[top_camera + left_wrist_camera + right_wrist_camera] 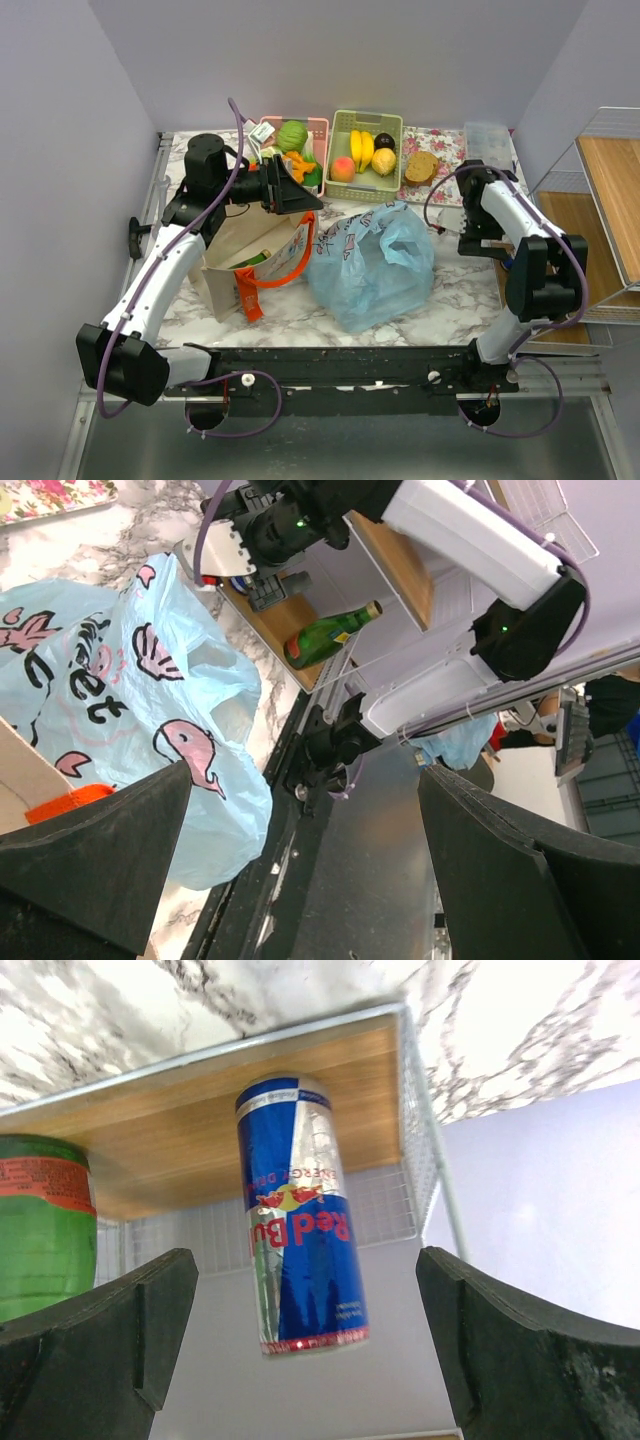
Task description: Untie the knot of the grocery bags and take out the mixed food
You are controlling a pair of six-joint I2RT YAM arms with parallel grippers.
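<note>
The light blue plastic bag (375,265) lies crumpled in the middle of the table; it also shows in the left wrist view (120,690) with pink whale print. Its handle loops (225,685) hang loose and I see no knot. A green cabbage (292,135) and orange pieces (298,163) sit in the pink basket (318,125). A peach (343,168) sits in the green basket (394,120). My left gripper (298,190) is open and empty, in the air by the pink basket and above the tote, jaws wide apart (305,780). My right gripper (487,243) is open and empty right of the bag, facing the shelf (305,1260).
A beige tote (250,262) with orange handles stands left of the bag. Bananas (360,150) share the green basket. A bread slice (421,166) lies on a floral tray. A wire shelf (600,200) at the right holds a Red Bull can (300,1220) and a green bottle (40,1220).
</note>
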